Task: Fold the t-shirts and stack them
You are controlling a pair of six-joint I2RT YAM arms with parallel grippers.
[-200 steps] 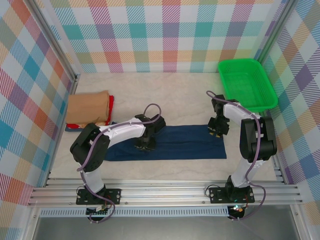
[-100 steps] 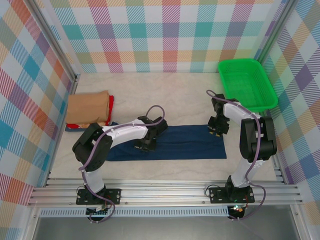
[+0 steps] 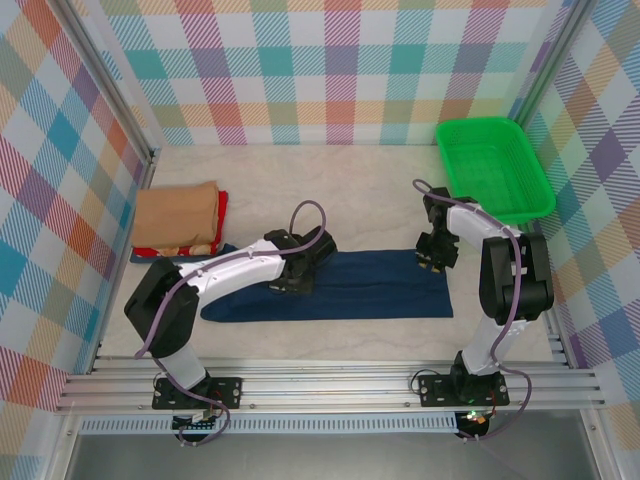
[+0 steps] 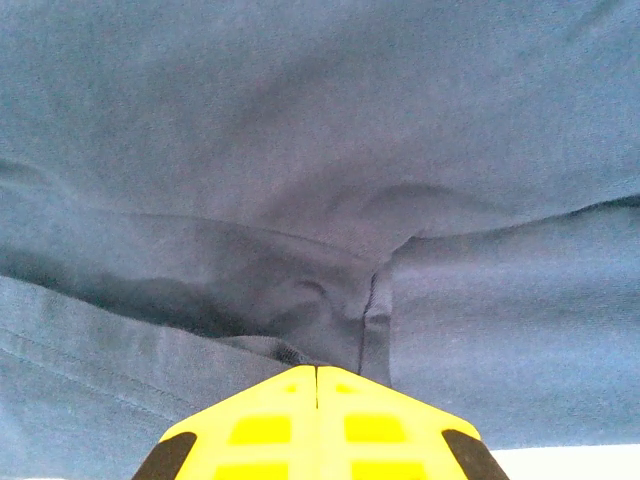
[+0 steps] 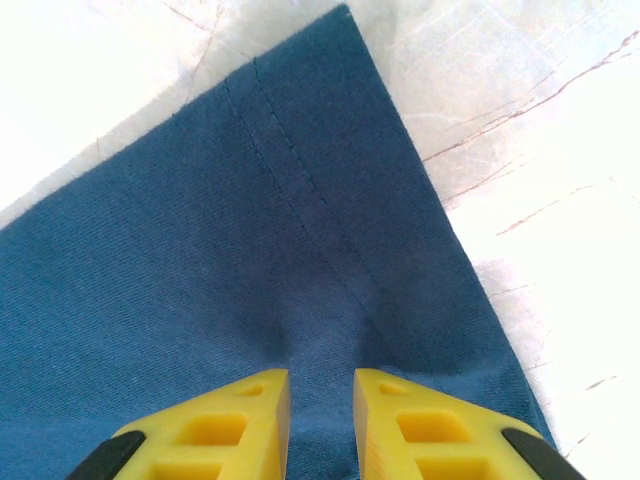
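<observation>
A dark navy t-shirt (image 3: 370,285) lies folded into a long strip across the middle of the table. My left gripper (image 3: 290,283) is down on its left half. In the left wrist view the yellow fingers (image 4: 260,420) meet with no gap, and the left gripper (image 4: 317,368) pinches a pucker of the navy cloth (image 4: 300,150). My right gripper (image 3: 432,262) rests on the strip's far right corner. There the right gripper (image 5: 322,378) has its jaws slightly apart, tips pressed onto flat cloth (image 5: 200,260). Folded tan (image 3: 178,215), red (image 3: 222,212) and blue (image 3: 140,256) t-shirts are stacked at the left.
A green plastic basket (image 3: 497,205) stands at the back right, just beyond the right arm. Checked walls close in the left, back and right sides. A metal rail (image 3: 330,385) runs along the near edge. Bare table (image 3: 320,180) lies behind the strip.
The left jaws have closed on the navy cloth. The left arm's elbow has swung out to the left, and the strip's left end has shifted slightly. The right arm has not moved.
</observation>
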